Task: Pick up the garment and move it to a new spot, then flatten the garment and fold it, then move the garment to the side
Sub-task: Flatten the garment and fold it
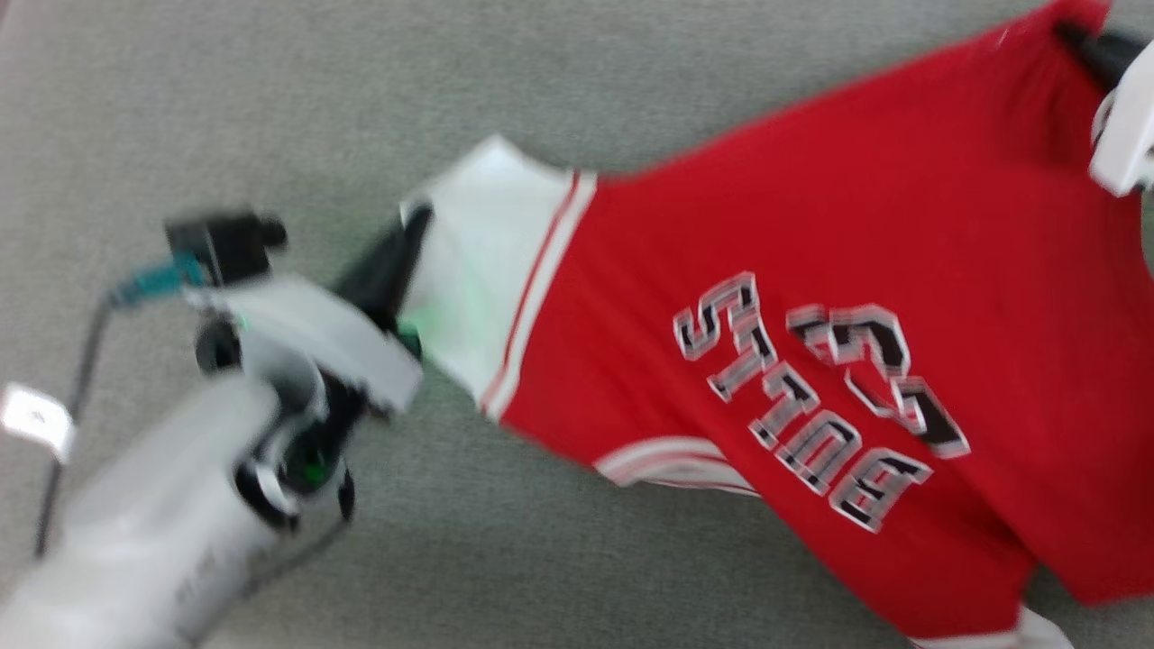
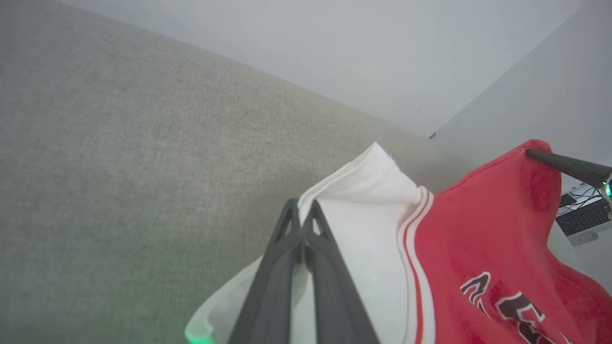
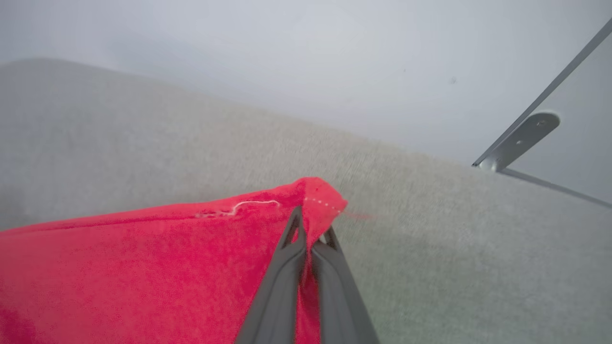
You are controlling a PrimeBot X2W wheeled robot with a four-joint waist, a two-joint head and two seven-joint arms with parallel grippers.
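Note:
The garment [image 1: 811, 270], a red jersey T-shirt with white sleeves and black lettering, is stretched across the grey fabric surface [image 1: 541, 108] between my two grippers. My left gripper [image 1: 416, 214] is shut on the edge of a white sleeve [image 2: 363, 215]; in the left wrist view its two fingers press together with the white cloth pinched between them at the left gripper [image 2: 302, 206]. At the head view's top right, my right gripper [image 1: 1077, 31] is shut on a red corner of the hem. The right wrist view shows that corner [image 3: 318, 196] clamped between the right gripper [image 3: 311, 224] fingers.
The grey fabric surface [image 2: 119, 167] spreads under and around the garment, with open room to the left and front. A pale wall [image 3: 311, 57] rises behind it, and a metal bracket [image 3: 519, 138] sits at the right.

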